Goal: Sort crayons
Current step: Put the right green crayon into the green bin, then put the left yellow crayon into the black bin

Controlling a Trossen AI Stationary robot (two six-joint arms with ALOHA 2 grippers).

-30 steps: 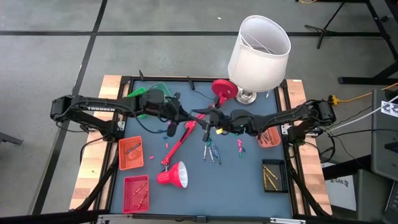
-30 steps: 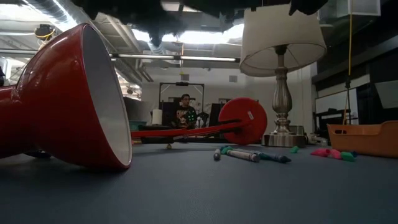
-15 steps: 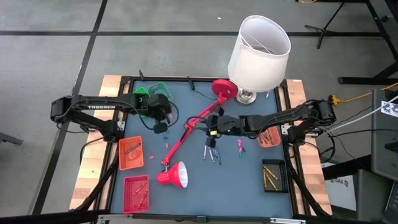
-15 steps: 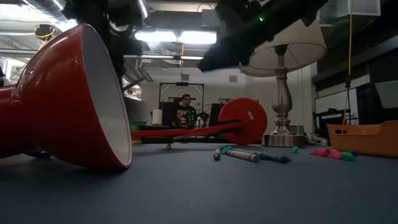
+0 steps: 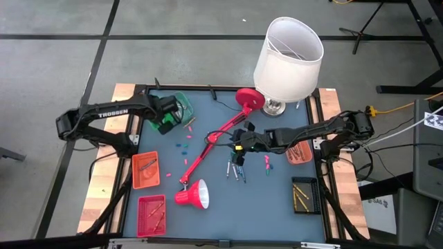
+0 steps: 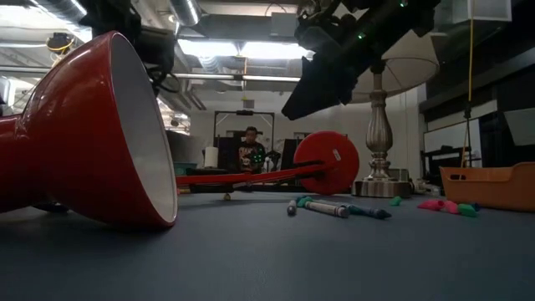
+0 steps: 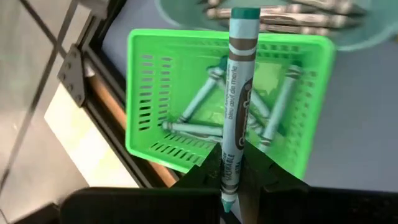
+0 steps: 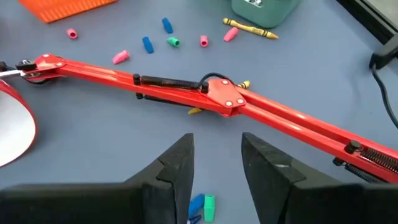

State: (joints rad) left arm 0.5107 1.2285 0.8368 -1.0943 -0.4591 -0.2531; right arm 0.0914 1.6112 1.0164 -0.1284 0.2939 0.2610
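My left gripper [image 5: 170, 117] is at the table's far left, shut on a teal crayon [image 7: 238, 93] above a green basket [image 7: 146, 124] that holds several green crayons. My right gripper [image 5: 239, 143] hangs open and empty at the table's middle, next to the red lamp arm [image 5: 216, 140]; its wrist view [image 8: 214, 168] shows both fingers apart above the table. A cluster of crayons [image 5: 235, 168] lies just near of it and shows in the low view [image 6: 334, 207]. Pink pieces [image 5: 266, 162] and small coloured bits [image 5: 181, 146] lie loose on the mat. My left gripper pinches the teal crayon between its two fingers at one end [image 7: 230, 180]. The rest of the crayon sticks out crosswise to the fingers, up toward the wrist camera. The crayon is lifted clear, over the green basket.
A red desk lamp lies across the middle, shade [image 5: 194, 195] at the near side and base [image 5: 249, 99] at the far side. A white lamp [image 5: 287, 59] stands far right. An orange basket [image 5: 145, 169], a red basket [image 5: 151, 213], an orange tray [image 5: 299, 153], a black tray [image 5: 303, 195] and a teal tub [image 8: 261, 6] stand around.
My left gripper has gone from the table's middle toward the far left edge with the teal crayon, and now hangs over the green basket. My right gripper has come down a little near the lamp arm.
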